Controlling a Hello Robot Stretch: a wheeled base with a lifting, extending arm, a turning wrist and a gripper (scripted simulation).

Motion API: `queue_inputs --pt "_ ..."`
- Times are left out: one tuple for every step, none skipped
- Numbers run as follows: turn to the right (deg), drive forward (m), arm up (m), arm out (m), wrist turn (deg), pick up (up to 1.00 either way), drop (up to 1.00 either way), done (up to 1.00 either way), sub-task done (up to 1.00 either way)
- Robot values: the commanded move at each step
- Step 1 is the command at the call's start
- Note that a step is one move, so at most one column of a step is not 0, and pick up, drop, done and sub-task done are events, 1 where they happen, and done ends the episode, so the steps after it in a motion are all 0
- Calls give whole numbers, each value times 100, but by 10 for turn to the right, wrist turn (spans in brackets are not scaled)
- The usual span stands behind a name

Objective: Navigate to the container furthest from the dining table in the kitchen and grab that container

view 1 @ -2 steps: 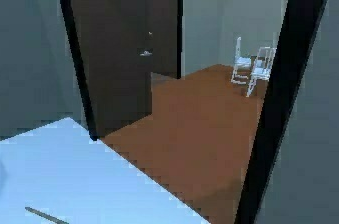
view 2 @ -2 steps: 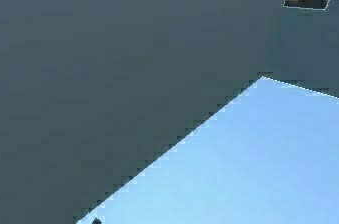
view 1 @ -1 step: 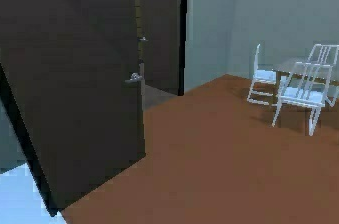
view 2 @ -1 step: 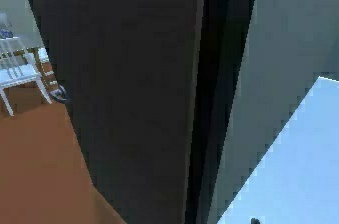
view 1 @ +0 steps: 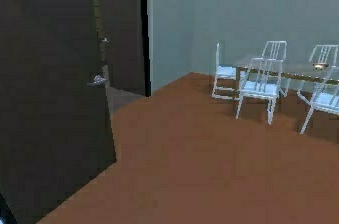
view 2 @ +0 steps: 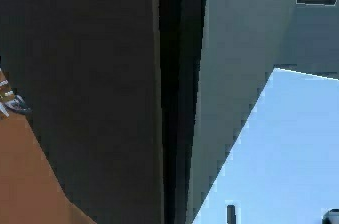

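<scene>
Chairs (view 1: pixel 259 88) and dining table (view 1: pixel 295 70) stand on brown floor (view 1: pixel 197 150) in my forward view; the arm side view adds a pale blue surface (view 2: pixel 297 140) beside the dark door (view 2: pixel 77 90) and its handle (view 2: pixel 17 101); the gripper's state and the container's whereabouts I cannot tell.

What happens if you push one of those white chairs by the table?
The white chair looks thin-framed, so probably light. It would likely slide on the smooth brown floor; pushed high on its tall back, it might tip.

Dining table (view 1: pixel 299 69) — right end beyond the edge
</scene>
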Motion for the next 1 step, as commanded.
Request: queue_inputs --pt "0 100 0 0 0 0 0 0 0"
